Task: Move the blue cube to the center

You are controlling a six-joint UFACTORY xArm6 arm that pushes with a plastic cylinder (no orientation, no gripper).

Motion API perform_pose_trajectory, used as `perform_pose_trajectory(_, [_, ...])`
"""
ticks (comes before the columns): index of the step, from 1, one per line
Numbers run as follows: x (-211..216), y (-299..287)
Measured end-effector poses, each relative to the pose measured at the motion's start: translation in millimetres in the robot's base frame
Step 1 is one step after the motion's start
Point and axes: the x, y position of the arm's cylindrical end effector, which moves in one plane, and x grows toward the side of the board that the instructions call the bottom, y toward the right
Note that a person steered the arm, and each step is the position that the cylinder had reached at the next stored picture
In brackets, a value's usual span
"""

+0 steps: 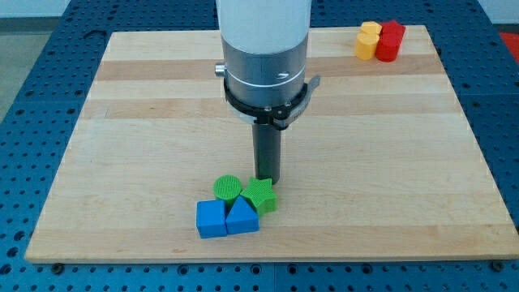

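Note:
The blue cube (211,219) lies near the board's bottom edge, left of centre. A blue triangular block (242,216) touches its right side. A green round block (228,189) sits just above them and a green star block (260,195) is to the right of that. My tip (268,178) is at the top edge of the green star, up and to the right of the blue cube, apart from the cube.
A yellow block (368,40) and a red block (390,40) stand together at the board's top right corner. The wooden board (122,122) rests on a blue perforated table.

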Motion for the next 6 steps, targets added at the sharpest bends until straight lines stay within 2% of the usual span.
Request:
perform_pose_trajectory(1, [4.5,49.8])
perform_pose_trajectory(2, [39.9,116.6])
perform_pose_trajectory(3, [98.3,107.1])
perform_pose_trajectory(5, [99.6,80.5])
perform_pose_trajectory(6, [99.0,49.2])
